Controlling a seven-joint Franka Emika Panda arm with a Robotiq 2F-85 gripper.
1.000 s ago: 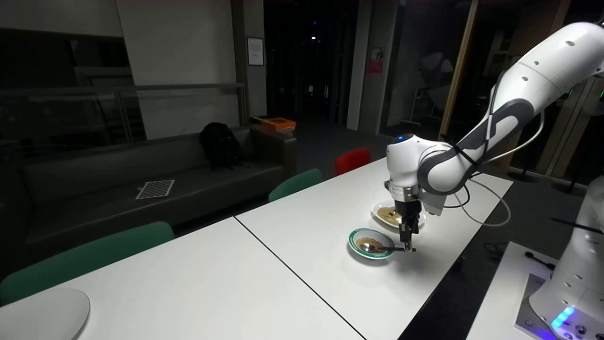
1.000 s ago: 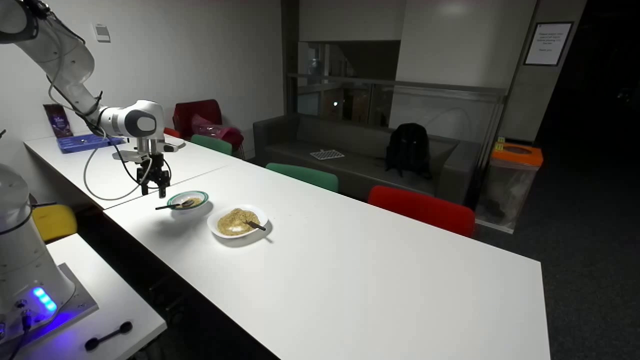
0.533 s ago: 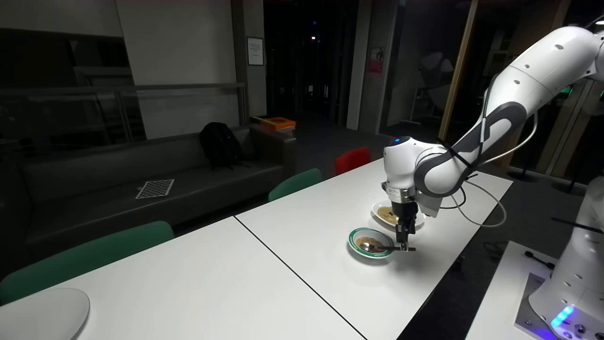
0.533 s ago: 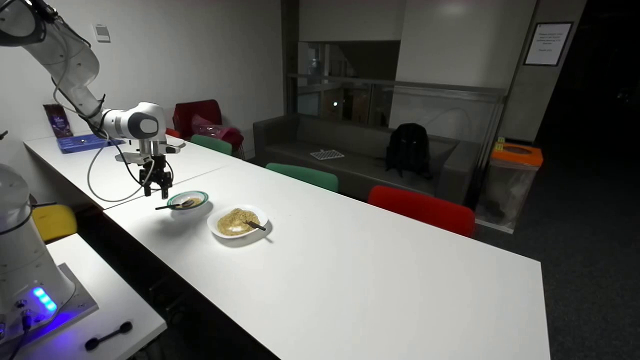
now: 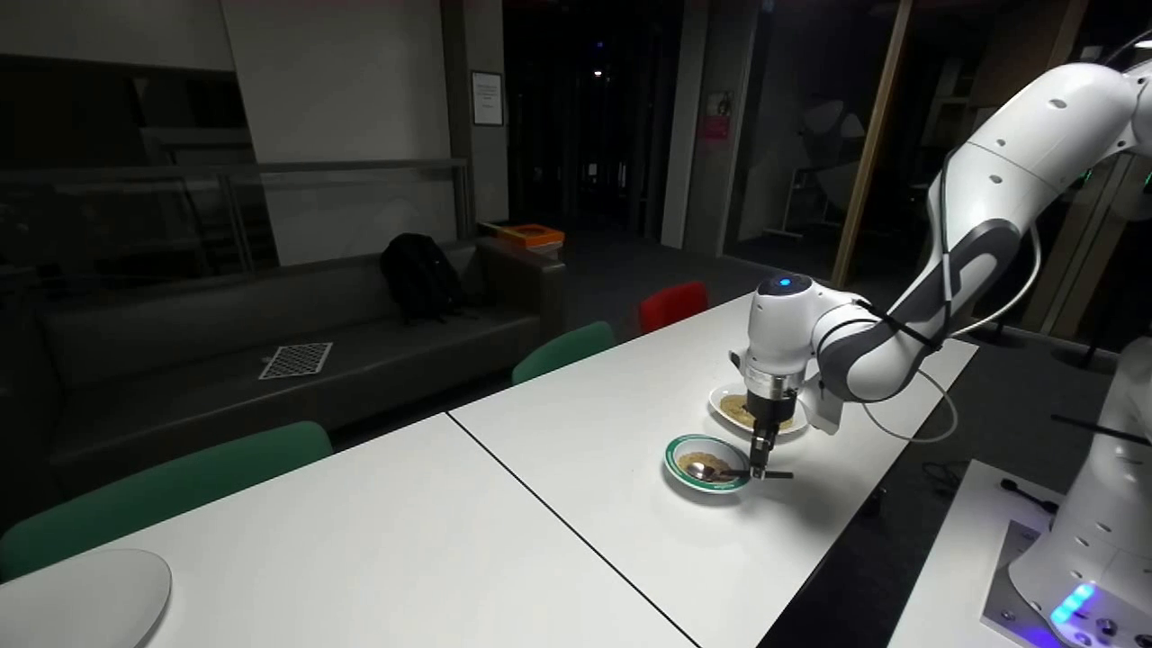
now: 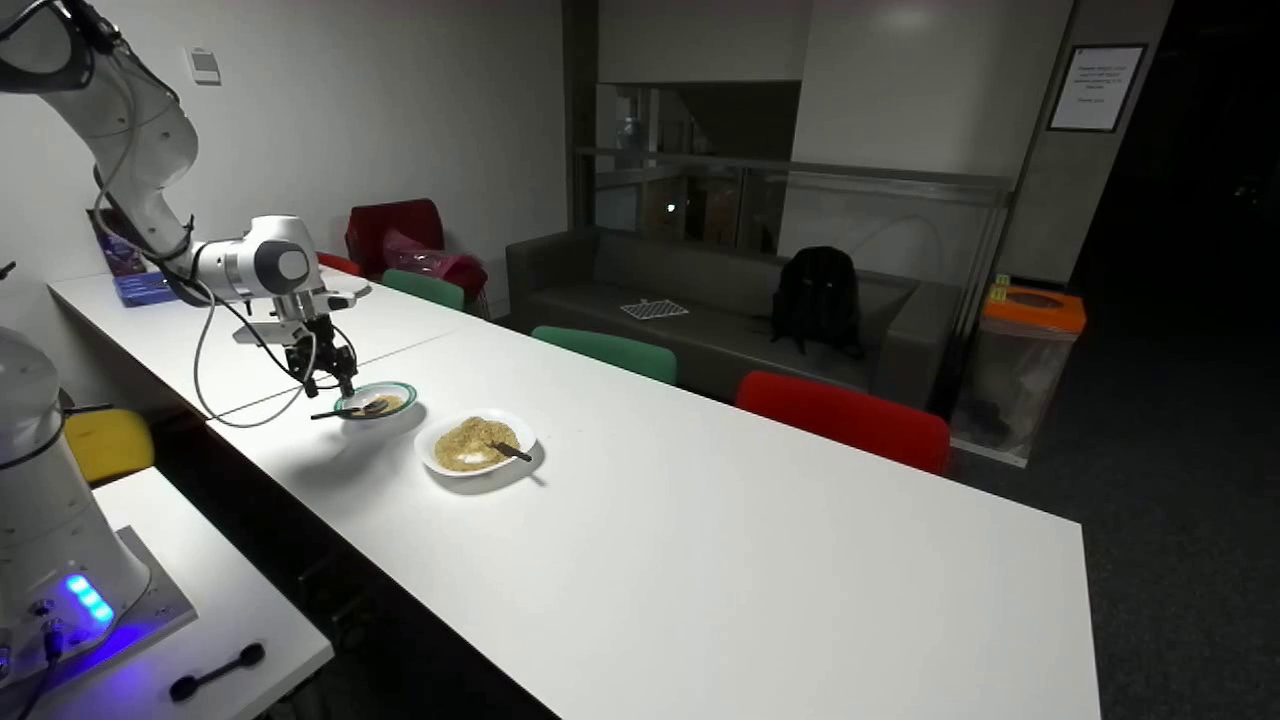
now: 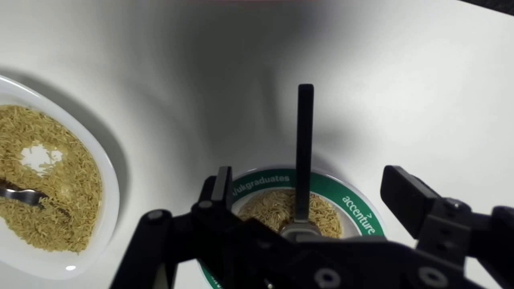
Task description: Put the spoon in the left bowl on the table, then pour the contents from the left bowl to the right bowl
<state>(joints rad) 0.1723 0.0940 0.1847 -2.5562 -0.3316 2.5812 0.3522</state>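
Lowering the pincer [image 7: 307, 184], spread wide with nothing held, is probably best done slowly and centred on the spoon [image 7: 304, 152], which is propped in the green-rimmed bowl [image 7: 337, 190] with its handle [image 7: 305, 116] overhanging, so that no grain [image 7: 273, 204] is flicked onto the desk [image 7: 441, 112].

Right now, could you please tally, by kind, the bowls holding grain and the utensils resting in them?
Bowls: 2 (green-rimmed bowl, white bowl)
Utensils: 2 (spoon, other utensil in the white bowl, type unclear)
Total: 4
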